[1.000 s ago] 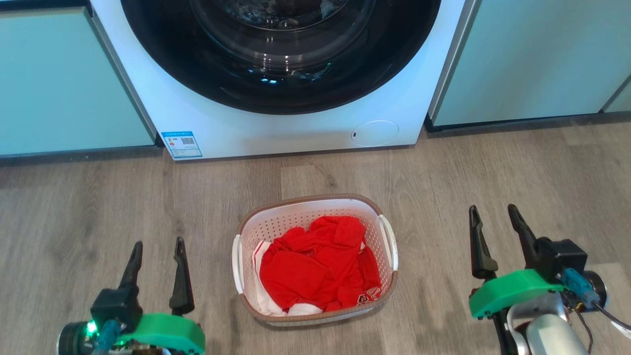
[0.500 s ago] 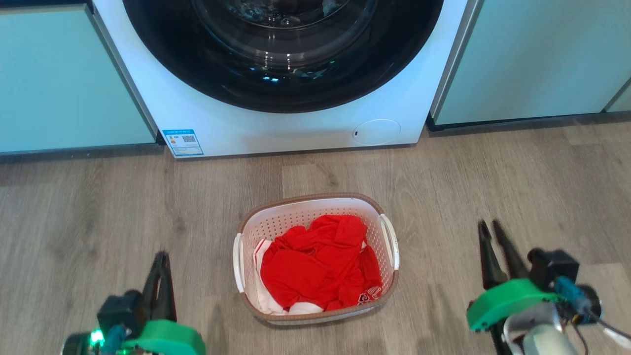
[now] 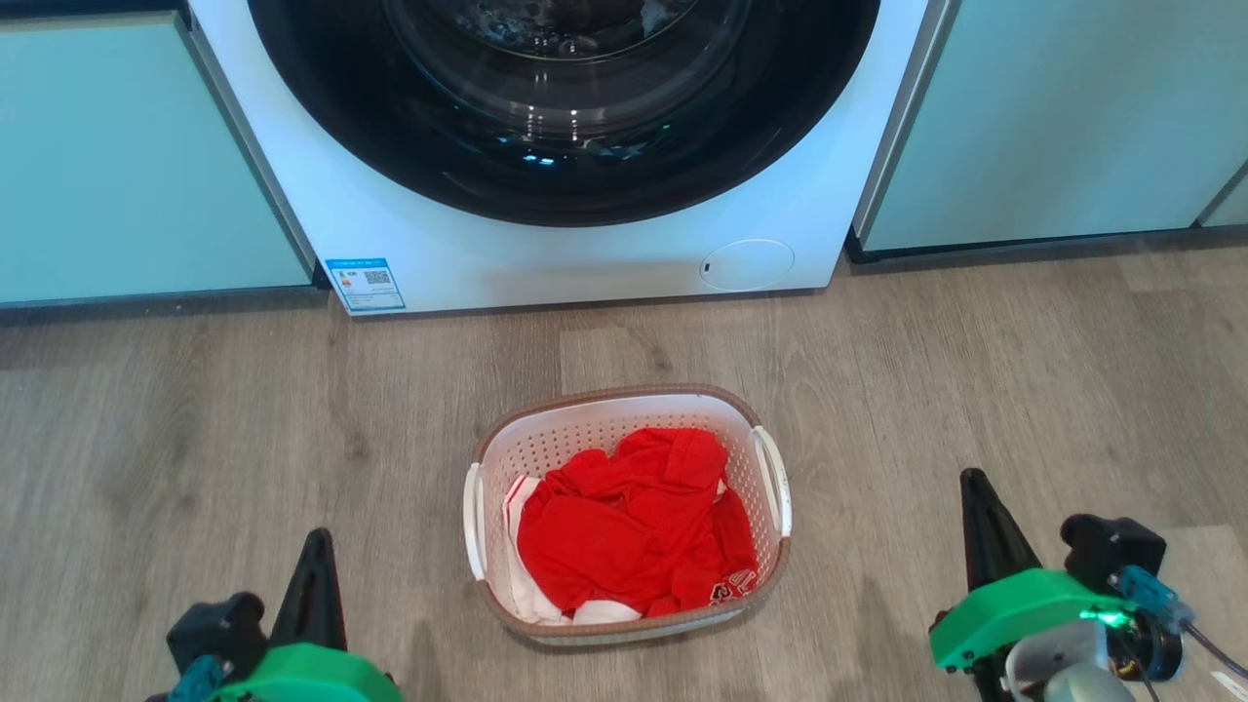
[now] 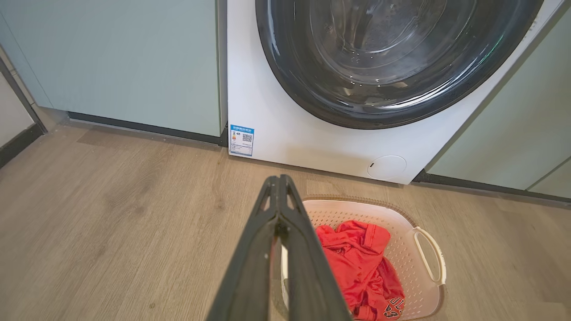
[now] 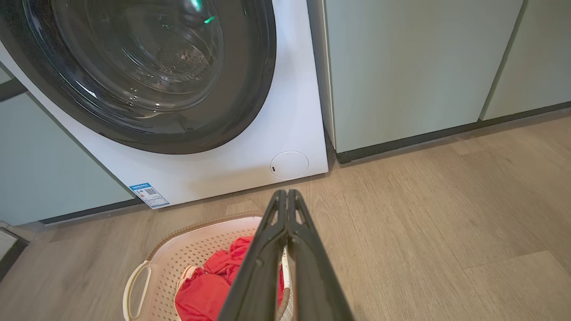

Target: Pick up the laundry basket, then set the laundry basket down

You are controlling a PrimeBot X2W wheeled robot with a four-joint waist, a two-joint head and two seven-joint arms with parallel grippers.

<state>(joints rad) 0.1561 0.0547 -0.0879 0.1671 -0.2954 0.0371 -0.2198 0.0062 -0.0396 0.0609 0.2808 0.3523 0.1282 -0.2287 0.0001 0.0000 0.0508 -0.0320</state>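
Laundry basket (image 3: 585, 439) sits on the wood floor (image 3: 195, 409), centre of the head view, a bit near of the washing machine (image 3: 585, 263) and apart from it. Basket upright, brown rim up, with a red garment (image 3: 624, 526) bunched inside and some white cloth (image 3: 522, 585) under it at the near-left.

L gripper (image 3: 318, 538) is at the lower left, well apart from the basket's left handle (image 3: 474, 522), with bare floor between. Fingers pressed together, tips touching, holding nothing. R gripper (image 3: 973, 478) is at the lower right, well apart from the right handle (image 3: 775, 483). It's likewise closed up and empty. The basket lies between the two grippers, slightly farther out than both, and neither touches it.

L wrist view: L gripper (image 4: 279, 178) closed to a point, basket (image 4: 401, 249) to the right of the fingers, its left edge hidden behind them. R wrist view: R gripper (image 5: 287, 192) closed, basket (image 5: 187, 254) to the lower left, its right edge hidden behind the fingers.

Machine's dark glass door (image 3: 565, 97) is at the far centre, blue label (image 3: 366, 284) at the front's lower left, round cover (image 3: 747, 263) at its lower right. Pale teal cabinets (image 3: 127, 156) flank the machine on both sides.
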